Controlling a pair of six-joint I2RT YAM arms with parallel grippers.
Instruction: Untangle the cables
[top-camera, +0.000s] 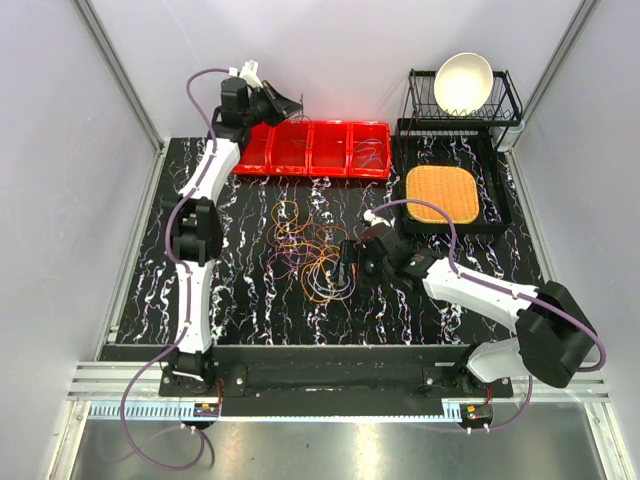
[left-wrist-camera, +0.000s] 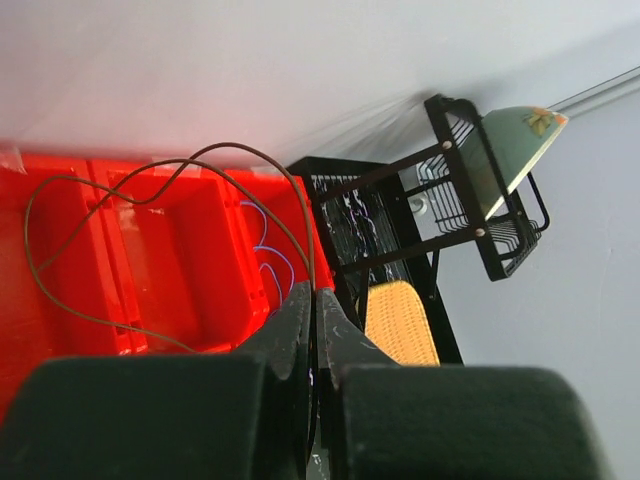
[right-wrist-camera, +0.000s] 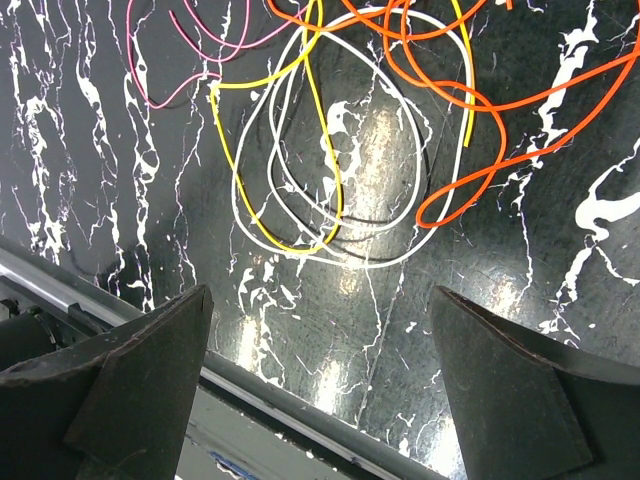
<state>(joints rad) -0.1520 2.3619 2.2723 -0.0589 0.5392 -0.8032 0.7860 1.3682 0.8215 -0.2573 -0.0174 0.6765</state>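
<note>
- Right wrist view: the right gripper (right-wrist-camera: 320, 295) is spread wide, its 2 dark fingers at the lower corners, with nothing between them but bare marbled table (right-wrist-camera: 560, 250).
- Straight ahead of the fingertips, near but not yet between them, lies a white loop (right-wrist-camera: 400, 258) with a yellow wire (right-wrist-camera: 237, 190) laid across it. Both run lengthwise away from the gripper.
- An orange wire (right-wrist-camera: 432, 214) crosses the white loop on the right-finger side. A pink one (right-wrist-camera: 175, 100) lies further off on the other side.
- In the top external view the right gripper (top-camera: 350, 262) sits at the right edge of the heap of cables (top-camera: 310, 250), so this arm is the nearer.
- The left gripper (left-wrist-camera: 311, 292) is pinched closed on a thin brown cable (left-wrist-camera: 230, 146) that hangs in a loop over the red bins (left-wrist-camera: 200, 260), well apart from the heap.
- My judgement: the right gripper needs to move forward and down before it can close on the white loop.
</note>
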